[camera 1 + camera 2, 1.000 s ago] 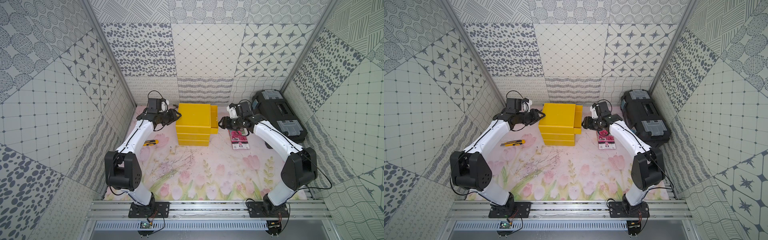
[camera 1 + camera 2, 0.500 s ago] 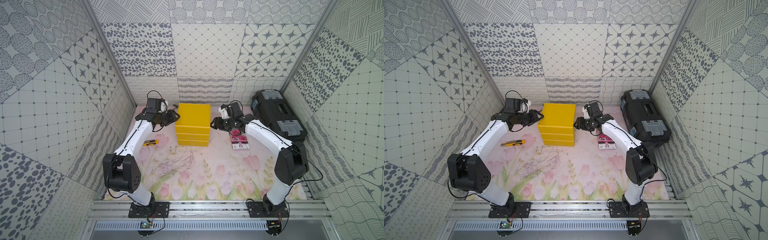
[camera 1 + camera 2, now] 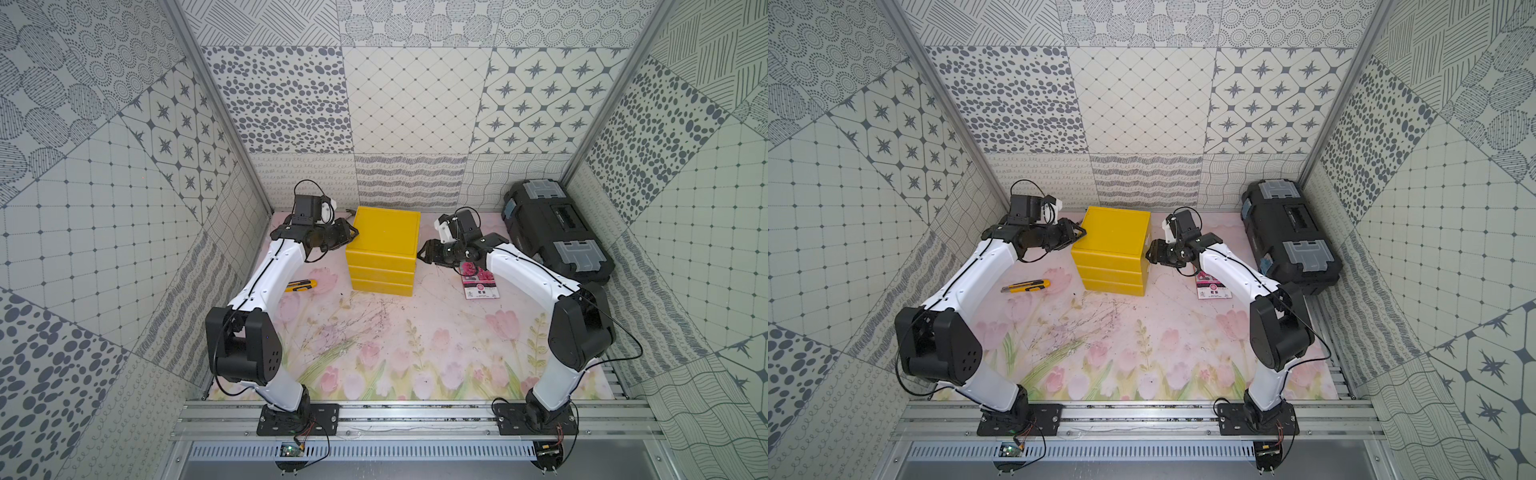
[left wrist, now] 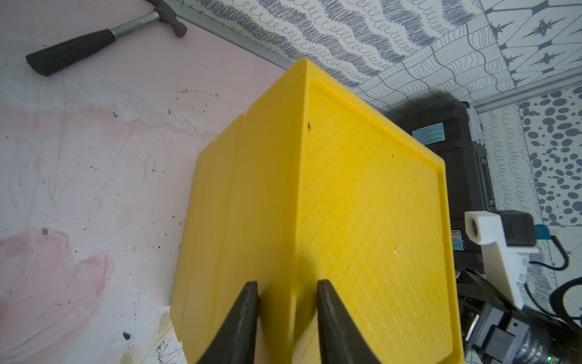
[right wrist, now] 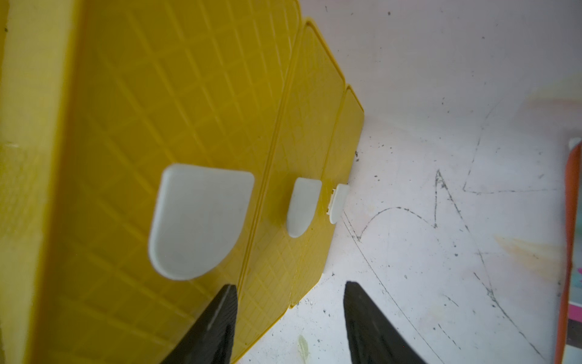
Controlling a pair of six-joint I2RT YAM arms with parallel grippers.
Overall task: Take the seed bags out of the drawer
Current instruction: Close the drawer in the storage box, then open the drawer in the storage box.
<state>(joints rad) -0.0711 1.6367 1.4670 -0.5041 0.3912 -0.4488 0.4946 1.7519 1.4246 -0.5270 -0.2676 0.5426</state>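
Note:
The yellow cabinet (image 3: 384,232) stands at the back of the mat, its three drawers pushed in and their fronts facing right. The top drawer (image 5: 157,110) carries a white pull tab (image 5: 198,220). My right gripper (image 5: 288,285) is open just in front of it, one finger against the drawer front below the tab, nothing between the fingers. My left gripper (image 4: 287,283) is closed over the cabinet's upper left edge. One pink seed bag (image 3: 480,282) lies on the mat right of the cabinet, partly under my right arm; its orange edge (image 5: 568,252) shows in the right wrist view.
A yellow-black utility knife (image 3: 301,285) lies left of the cabinet. A black toolbox (image 3: 557,232) sits against the right wall. A hammer (image 4: 104,41) lies left of the cabinet near the back wall. The patterned walls close in on three sides.
The top drawer stood pulled out to the right a second ago and is now flush with the cabinet. My right gripper moved left with it. My left gripper's jaws closed in.

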